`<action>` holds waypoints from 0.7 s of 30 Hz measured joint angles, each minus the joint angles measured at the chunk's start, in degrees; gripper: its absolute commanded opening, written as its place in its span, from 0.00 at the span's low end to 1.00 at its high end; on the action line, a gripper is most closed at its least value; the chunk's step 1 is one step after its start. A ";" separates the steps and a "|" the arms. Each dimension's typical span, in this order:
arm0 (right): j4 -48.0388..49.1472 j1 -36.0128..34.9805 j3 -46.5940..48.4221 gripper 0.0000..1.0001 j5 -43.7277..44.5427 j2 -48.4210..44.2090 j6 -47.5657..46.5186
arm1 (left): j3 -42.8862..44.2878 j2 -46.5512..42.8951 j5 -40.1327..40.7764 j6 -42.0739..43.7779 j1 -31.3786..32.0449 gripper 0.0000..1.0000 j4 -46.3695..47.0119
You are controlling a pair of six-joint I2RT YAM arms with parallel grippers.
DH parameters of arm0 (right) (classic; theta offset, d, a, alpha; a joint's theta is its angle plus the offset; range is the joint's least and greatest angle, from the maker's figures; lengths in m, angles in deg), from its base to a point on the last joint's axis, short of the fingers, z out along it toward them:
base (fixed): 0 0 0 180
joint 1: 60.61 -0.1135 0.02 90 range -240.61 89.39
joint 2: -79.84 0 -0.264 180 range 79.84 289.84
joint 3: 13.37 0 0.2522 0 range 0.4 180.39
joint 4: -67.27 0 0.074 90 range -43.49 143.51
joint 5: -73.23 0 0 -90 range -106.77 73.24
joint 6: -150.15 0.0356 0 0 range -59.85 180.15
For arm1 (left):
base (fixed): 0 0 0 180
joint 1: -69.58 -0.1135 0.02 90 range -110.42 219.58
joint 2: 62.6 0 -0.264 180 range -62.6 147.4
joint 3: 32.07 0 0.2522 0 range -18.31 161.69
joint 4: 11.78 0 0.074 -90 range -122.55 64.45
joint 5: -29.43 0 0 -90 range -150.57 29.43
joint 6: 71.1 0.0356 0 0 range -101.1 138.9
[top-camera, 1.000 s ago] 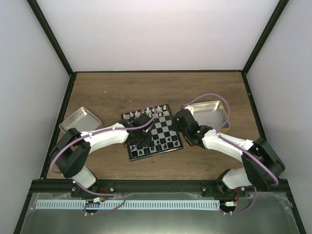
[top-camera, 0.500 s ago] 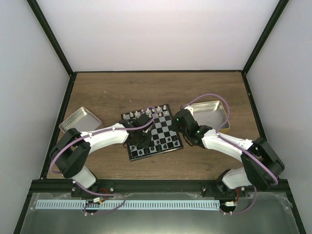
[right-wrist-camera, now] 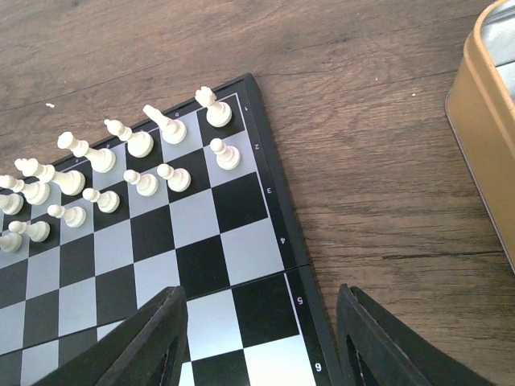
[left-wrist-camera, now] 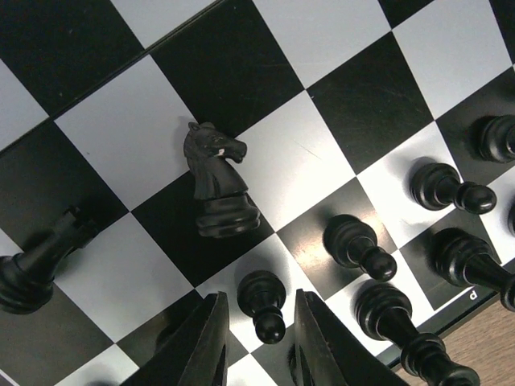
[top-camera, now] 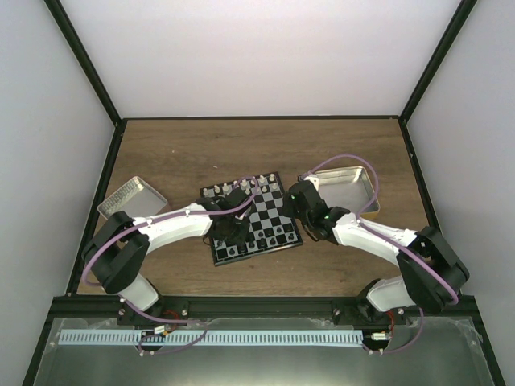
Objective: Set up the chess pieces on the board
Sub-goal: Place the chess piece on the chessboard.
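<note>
I am working over a brown wooden table (top-camera: pixel 241 153). The board (top-camera: pixel 270 212) is lying flat at its middle, turned slightly so its edges are running askew to the table's, with white pieces (right-wrist-camera: pixel 105 173) lining the far side and black ones the near side. My left arm (top-camera: pixel 173 225) is curving in over the board's near-left part, and my right arm (top-camera: pixel 370 235) is bending in above its right edge. A left tin (top-camera: pixel 133 199) and a right tin (top-camera: pixel 350 186) are flanking the board.

Most of the chess pieces (left-wrist-camera: pixel 358 245) are standing upright, long axes vertical, glossy black; a knight (left-wrist-camera: pixel 217 181) is lying on its side on a dark square.

My left gripper (left-wrist-camera: pixel 257 296) is keeping its jaws narrow around one black pawn (left-wrist-camera: pixel 264 309), with slivers of gap showing. My right gripper (right-wrist-camera: pixel 259 293) is hanging with its jaws wide, only bare squares between them.
</note>
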 measured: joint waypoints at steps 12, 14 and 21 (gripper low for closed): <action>-0.04 0.00 0.28 0.53 -1.88 0.00 -0.48 | 0.04 -5.90 2.14 -0.42 0.00 0.42 -0.52; -0.04 0.00 0.46 0.53 -2.10 0.09 -0.48 | 0.04 -7.10 3.19 -0.76 -0.02 0.43 -0.31; -0.09 0.00 0.50 0.53 -2.49 0.52 -0.44 | 0.76 -4.52 5.81 -1.92 -0.04 0.42 0.72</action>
